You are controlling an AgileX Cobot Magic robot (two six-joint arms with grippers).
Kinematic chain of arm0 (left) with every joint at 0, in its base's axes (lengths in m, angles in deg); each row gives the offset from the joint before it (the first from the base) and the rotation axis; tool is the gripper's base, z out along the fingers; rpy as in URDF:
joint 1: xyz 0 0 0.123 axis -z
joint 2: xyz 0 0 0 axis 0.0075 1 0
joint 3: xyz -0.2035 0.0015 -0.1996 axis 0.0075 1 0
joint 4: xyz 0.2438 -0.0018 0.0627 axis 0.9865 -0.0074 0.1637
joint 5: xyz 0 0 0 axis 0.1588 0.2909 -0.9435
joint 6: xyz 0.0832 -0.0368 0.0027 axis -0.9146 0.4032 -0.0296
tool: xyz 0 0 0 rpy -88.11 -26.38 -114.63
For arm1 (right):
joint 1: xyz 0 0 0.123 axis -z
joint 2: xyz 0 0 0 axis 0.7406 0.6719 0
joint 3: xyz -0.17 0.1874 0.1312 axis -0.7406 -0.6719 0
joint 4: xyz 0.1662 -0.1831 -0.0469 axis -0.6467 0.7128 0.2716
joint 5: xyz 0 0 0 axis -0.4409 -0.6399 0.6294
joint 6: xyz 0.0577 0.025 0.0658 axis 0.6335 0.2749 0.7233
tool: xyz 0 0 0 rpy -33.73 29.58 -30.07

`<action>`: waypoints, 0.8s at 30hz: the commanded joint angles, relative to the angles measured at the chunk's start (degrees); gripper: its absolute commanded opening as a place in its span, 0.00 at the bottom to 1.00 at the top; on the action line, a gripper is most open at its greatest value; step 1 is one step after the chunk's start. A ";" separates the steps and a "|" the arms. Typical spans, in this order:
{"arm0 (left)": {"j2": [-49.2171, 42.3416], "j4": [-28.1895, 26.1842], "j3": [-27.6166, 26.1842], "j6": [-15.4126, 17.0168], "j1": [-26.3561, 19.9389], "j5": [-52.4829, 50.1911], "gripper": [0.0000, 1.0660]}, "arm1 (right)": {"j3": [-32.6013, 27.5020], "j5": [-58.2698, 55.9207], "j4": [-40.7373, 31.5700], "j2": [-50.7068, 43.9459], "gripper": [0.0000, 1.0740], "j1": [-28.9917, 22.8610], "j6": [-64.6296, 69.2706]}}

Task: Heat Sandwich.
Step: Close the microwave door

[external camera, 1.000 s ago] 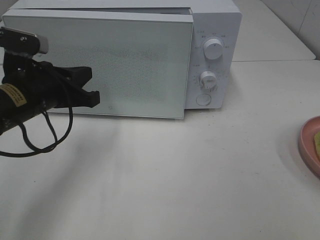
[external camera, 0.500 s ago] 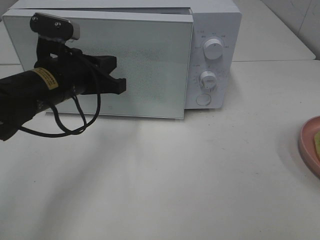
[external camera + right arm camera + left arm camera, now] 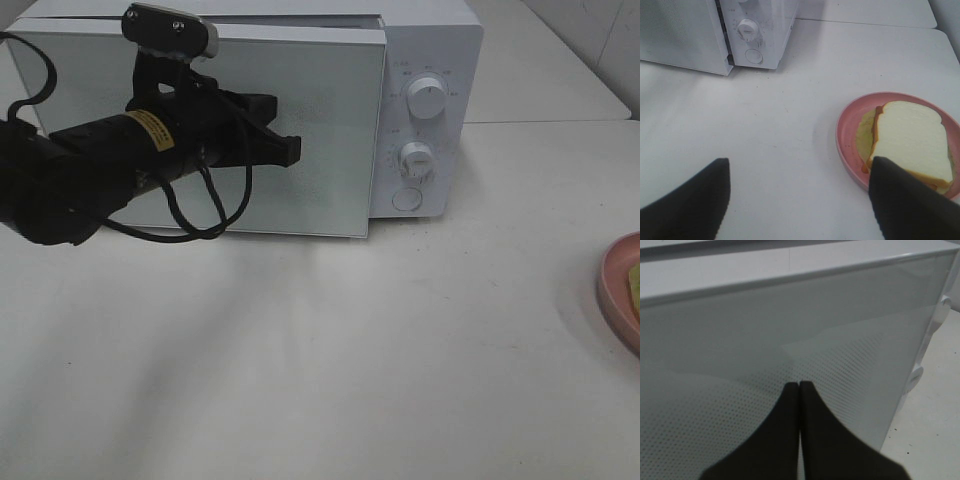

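The sandwich [image 3: 912, 142], white bread with lettuce and a reddish layer, lies on a round pink plate [image 3: 845, 130] on the table to the right. My right gripper [image 3: 800, 162] hovers open above the table just short of the plate, holding nothing. Only the plate's edge [image 3: 622, 290] shows at the far right of the high view. The white microwave [image 3: 430, 40] stands at the back. My left gripper [image 3: 290, 150] is shut and empty, its tips [image 3: 799, 386] pressed together right in front of the door glass [image 3: 790, 330], near the door's [image 3: 330, 110] middle.
Two dials [image 3: 427, 98] [image 3: 415, 160] and a round button [image 3: 406, 199] sit on the microwave's right panel. A black cable [image 3: 190, 225] hangs under the left arm. Bare white table [image 3: 350, 360] lies in front of the microwave.
The left arm has swung rightward and up across the door front, from its left edge toward its middle, staying shut. The plate and right gripper have not moved.
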 commanded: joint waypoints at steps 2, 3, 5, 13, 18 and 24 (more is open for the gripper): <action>0.69 -1.15 -3.27 -0.06 0.63 2.52 0.00 | -0.06 0.29 0.11 -1.60 0.69 0.46 -0.34; 1.03 -1.15 -3.90 -0.06 0.63 2.81 0.00 | -0.06 0.29 0.11 -1.60 0.69 0.46 -0.34; 1.43 -1.15 -4.87 -0.06 0.63 2.98 0.00 | -0.06 0.29 0.11 -1.60 0.69 0.46 -0.34; 3.78 -1.15 -8.88 -0.06 0.63 5.61 0.00 | -0.06 0.29 0.11 -1.60 0.69 0.46 -0.34; 5.50 -1.15 -11.52 0.00 0.63 5.79 0.00 | -0.06 0.29 0.11 -1.60 0.69 0.46 -0.34; 7.51 -1.49 -14.73 -0.06 0.63 7.39 0.00 | -0.06 0.29 0.11 -1.60 0.69 0.46 -0.40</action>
